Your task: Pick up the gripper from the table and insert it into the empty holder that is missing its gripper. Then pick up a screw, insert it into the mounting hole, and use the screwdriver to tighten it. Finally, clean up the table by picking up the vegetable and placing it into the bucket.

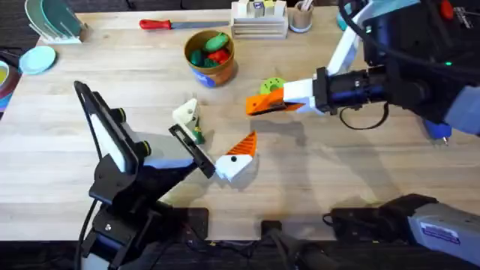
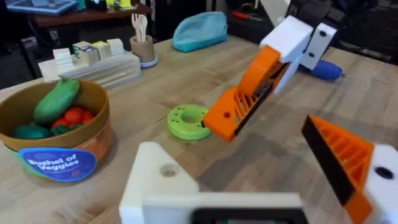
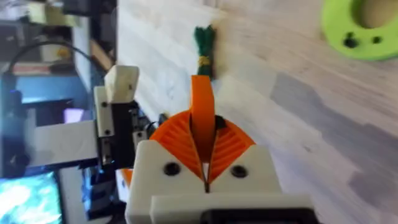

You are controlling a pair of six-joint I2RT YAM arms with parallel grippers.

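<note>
My right gripper (image 1: 264,103) hovers over the table's middle, shut on the orange gripper (image 3: 201,99), which sticks out between its orange pads (image 3: 171,134). In the left wrist view, the right gripper (image 2: 252,93) hangs tilted just right of the green ring. My left gripper (image 1: 214,136) is open near the table's front. One side is the bare white holder (image 2: 163,180) with its dark mounting hole (image 2: 168,171); the other carries an orange finger (image 2: 342,155). The small dark-green vegetable (image 1: 196,135) lies between them. The bucket (image 1: 210,66) stands at the back. The blue screwdriver (image 2: 323,70) lies far right.
A lime-green ring disc (image 1: 273,86) lies just behind the right gripper. A red-handled tool (image 1: 157,24), a white organiser (image 1: 259,22) and a cup of utensils (image 1: 301,16) line the back edge. Blue dishes (image 1: 37,58) sit at the far left.
</note>
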